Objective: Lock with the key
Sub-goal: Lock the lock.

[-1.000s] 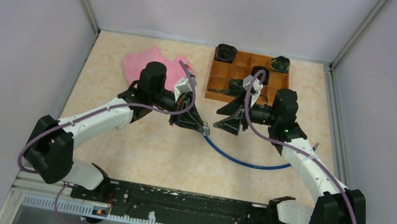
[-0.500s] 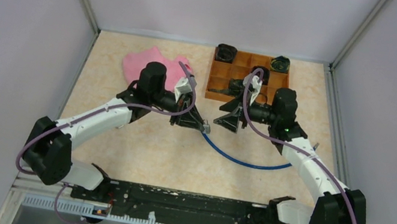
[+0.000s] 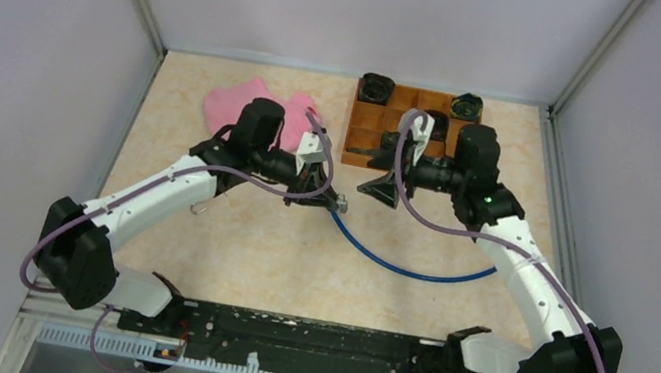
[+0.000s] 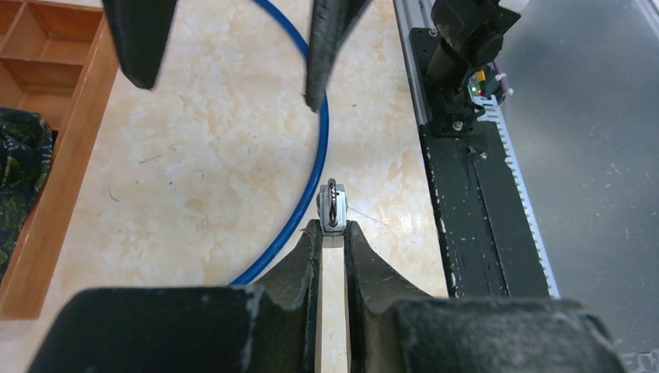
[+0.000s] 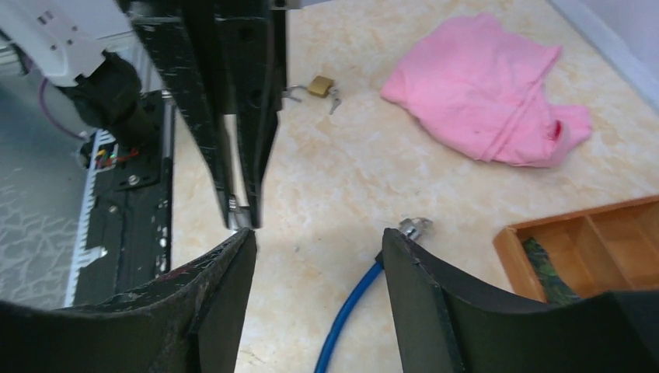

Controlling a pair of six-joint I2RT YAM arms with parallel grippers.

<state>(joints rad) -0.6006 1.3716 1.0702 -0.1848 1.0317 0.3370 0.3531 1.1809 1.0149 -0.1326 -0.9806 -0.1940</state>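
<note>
Left gripper point(image 4: 332, 229) is clenched on a small silver block with a metal loop, which is pinched between its fingertips and sticks out past them. It hangs over the middle of the table point(image 3: 244, 253), pointing toward the other arm. Under the block, a blue cable point(image 3: 404, 270) lies on the table in a wide curve. Its metal end point(image 5: 412, 227) rests on the surface just beyond the left gripper's tip.

Right gripper point(image 5: 317, 237) faces the left one from close by. Its jaws are spread apart and grasp nothing. From the right wrist view the cable's metal end shows beside one of its fingers, but whether they touch is unclear.

Farther left, a brass padlock point(image 5: 319, 85) lies on the table with its shackle open, near the left arm and well apart from both grippers. A crumpled pink cloth point(image 5: 482, 85) sits behind the left arm. A wooden tray point(image 5: 513, 241) with compartments stands behind the right gripper, with dark items in some compartments.
</note>
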